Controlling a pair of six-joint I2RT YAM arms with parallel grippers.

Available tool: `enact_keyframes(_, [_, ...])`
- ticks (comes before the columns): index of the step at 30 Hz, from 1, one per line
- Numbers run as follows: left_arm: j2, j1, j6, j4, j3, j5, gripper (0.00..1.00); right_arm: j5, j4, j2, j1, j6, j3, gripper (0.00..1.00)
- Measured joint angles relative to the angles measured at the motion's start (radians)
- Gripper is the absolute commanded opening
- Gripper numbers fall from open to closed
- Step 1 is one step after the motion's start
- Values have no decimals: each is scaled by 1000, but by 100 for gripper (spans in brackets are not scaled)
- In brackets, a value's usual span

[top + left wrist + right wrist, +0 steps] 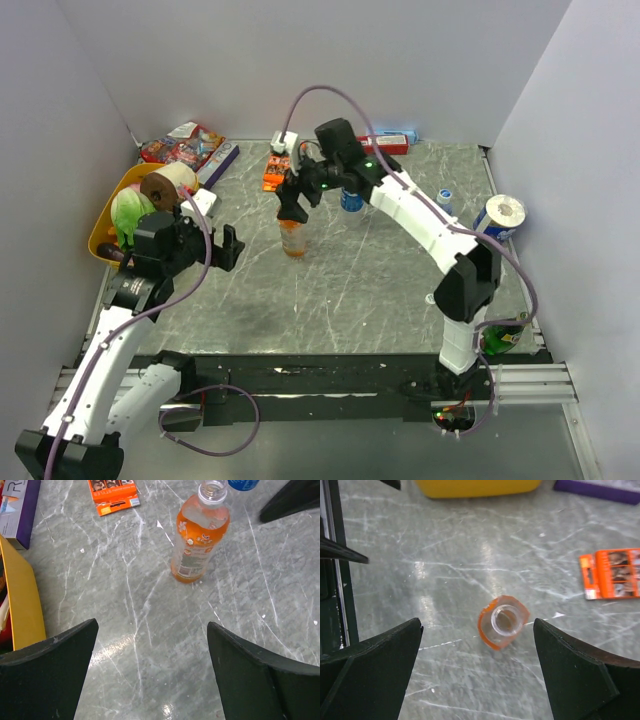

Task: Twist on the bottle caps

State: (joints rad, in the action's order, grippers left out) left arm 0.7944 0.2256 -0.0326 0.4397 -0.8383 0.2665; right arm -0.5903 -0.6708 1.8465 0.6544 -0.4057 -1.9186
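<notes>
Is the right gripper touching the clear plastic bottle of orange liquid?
Apart. In the right wrist view the right gripper stands open, bare table showing between each finger and the clear plastic bottle of orange liquid.

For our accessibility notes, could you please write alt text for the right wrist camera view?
Seen from straight above, an uncapped bottle of orange liquid stands on the grey marbled table, framed between the wide-open black fingers of the right gripper. A flat orange box lies to the right, and a yellow container's edge shows at the top.

Top cam high at near edge; R wrist straight down on orange bottle [502, 621], L wrist obliquely
</notes>
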Motion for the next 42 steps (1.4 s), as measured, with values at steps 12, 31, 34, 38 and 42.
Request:
enact_keyframes(12, [-18,-2,0,21,0,36,96,53,23,141,8,12,-32,62])
enact_keyframes(31, [117,14,-111,-333,204,353,96,40,-131,114,9,5,-206,11])
enact_keyframes(34, [167,49,-103,-450,215,396,96,13,-174,84,9,27,-296,10])
enact_keyframes(38, [209,116,-84,-590,217,402,96,-32,-222,24,9,66,-338,8])
enact_keyframes(42, [269,165,-57,-711,220,381,96,-92,-248,-17,9,107,-341,8])
